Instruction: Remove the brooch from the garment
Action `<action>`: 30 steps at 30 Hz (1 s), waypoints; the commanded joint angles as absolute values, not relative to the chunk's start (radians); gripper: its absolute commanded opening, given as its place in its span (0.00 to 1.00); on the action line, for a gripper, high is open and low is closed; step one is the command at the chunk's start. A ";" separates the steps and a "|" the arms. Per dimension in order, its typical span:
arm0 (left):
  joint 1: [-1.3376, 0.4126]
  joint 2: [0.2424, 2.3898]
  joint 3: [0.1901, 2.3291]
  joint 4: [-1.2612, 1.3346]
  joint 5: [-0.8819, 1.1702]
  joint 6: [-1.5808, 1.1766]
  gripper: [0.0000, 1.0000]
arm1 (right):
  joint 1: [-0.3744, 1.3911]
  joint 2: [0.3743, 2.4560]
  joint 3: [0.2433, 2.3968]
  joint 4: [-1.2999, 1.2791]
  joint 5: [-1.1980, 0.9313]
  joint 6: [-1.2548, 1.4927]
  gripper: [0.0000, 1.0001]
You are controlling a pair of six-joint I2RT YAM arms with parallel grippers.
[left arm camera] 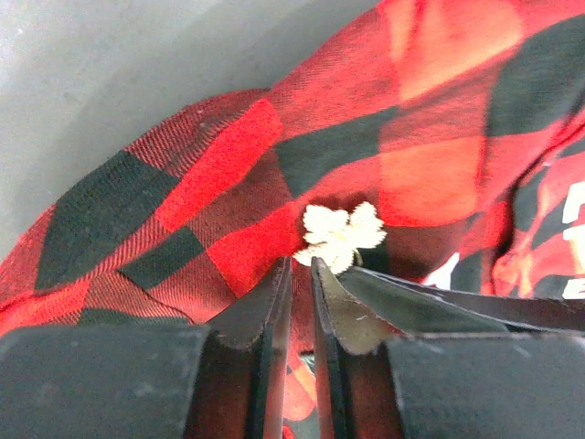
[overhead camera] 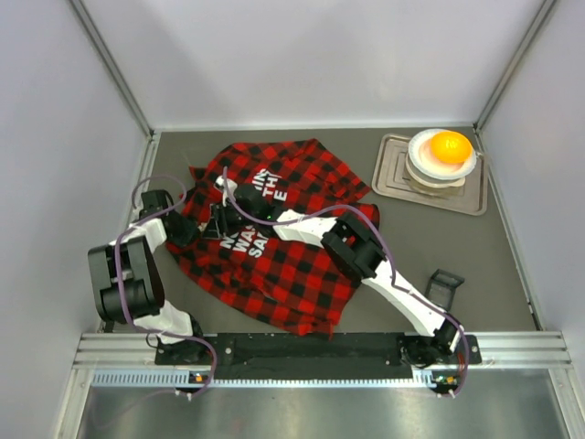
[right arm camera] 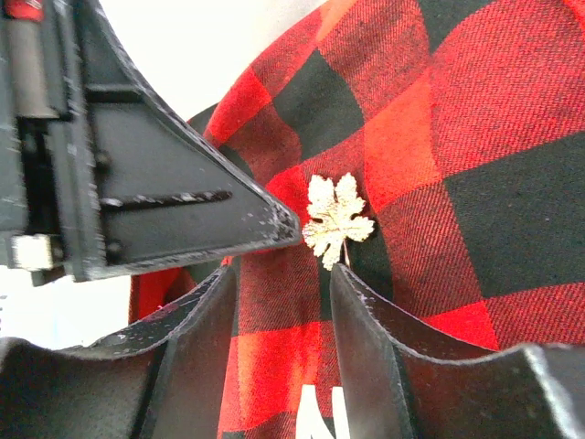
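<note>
The left claw (left arm camera: 297,265) stands narrow, only a thin slit between its fingers, with nothing seen gripped in it. The brooch (left arm camera: 340,236), pale gold and leaf-like, lies on the shirt (left arm camera: 228,155) right at the tips, a little to the right of the slit, its lower edge meeting the right finger. The right claw (right arm camera: 283,274) is spread wider, with plaid cloth showing in the gap; the brooch sits just beyond its right fingertip. The white letters (overhead camera: 260,240) printed on the shirt are partly covered by the arms and cannot be read with confidence.
</note>
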State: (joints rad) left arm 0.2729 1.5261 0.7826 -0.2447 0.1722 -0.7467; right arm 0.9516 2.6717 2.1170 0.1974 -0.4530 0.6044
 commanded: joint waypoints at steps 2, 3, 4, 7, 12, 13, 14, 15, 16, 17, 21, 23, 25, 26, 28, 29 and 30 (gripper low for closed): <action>0.278 1.594 0.811 -0.227 0.196 -0.756 0.19 | 0.931 2.643 2.152 0.141 -0.423 0.557 0.45; 0.278 1.594 0.811 -0.230 0.187 -0.755 0.19 | 0.930 2.642 2.152 0.137 -0.413 0.548 0.45; 0.276 1.597 0.808 -0.230 0.181 -0.753 0.19 | 0.931 2.640 2.152 0.133 -0.407 0.537 0.45; 0.278 1.598 0.799 -0.244 0.163 -0.749 0.17 | 0.928 2.649 2.172 0.120 -0.391 0.517 0.45; 0.278 1.605 0.788 -0.247 0.161 -0.744 0.13 | 0.927 2.695 2.249 0.069 -0.402 0.499 0.46; 0.278 1.605 0.788 -0.247 0.164 -0.742 0.13 | 0.927 2.695 2.249 0.066 -0.403 0.494 0.47; 0.278 1.602 0.787 -0.244 0.170 -0.739 0.13 | 0.927 2.695 2.243 0.066 -0.397 0.494 0.48; 0.276 1.597 0.788 -0.245 0.170 -0.733 0.15 | 0.927 2.692 2.241 0.064 -0.396 0.494 0.49; 0.276 1.594 0.787 -0.242 0.172 -0.730 0.17 | 0.927 2.691 2.240 0.061 -0.391 0.495 0.52; 0.278 1.582 0.785 -0.242 0.172 -0.729 0.19 | 0.927 2.692 2.240 0.058 -0.387 0.495 0.53; 0.278 1.548 0.770 -0.233 0.184 -0.733 0.29 | 0.927 2.695 2.246 0.058 -0.374 0.499 0.57; 0.279 1.548 0.769 -0.229 0.189 -0.738 0.33 | 0.927 2.721 2.278 0.058 -0.394 0.514 0.57; 0.287 1.557 0.769 -0.216 0.207 -0.742 0.34 | 0.927 2.738 2.296 0.061 -0.419 0.544 0.56; 0.296 1.569 0.767 -0.198 0.222 -0.741 0.33 | 0.928 2.746 2.301 0.069 -0.445 0.558 0.55; 0.307 1.566 0.756 -0.175 0.270 -0.755 0.33 | 0.930 2.750 2.299 0.106 -0.469 0.595 0.51; 0.308 1.559 0.749 -0.161 0.281 -0.758 0.33 | 0.931 2.755 2.299 0.115 -0.486 0.609 0.48; 0.308 1.546 0.729 -0.129 0.287 -0.765 0.34 | 0.930 2.755 2.299 0.121 -0.492 0.618 0.45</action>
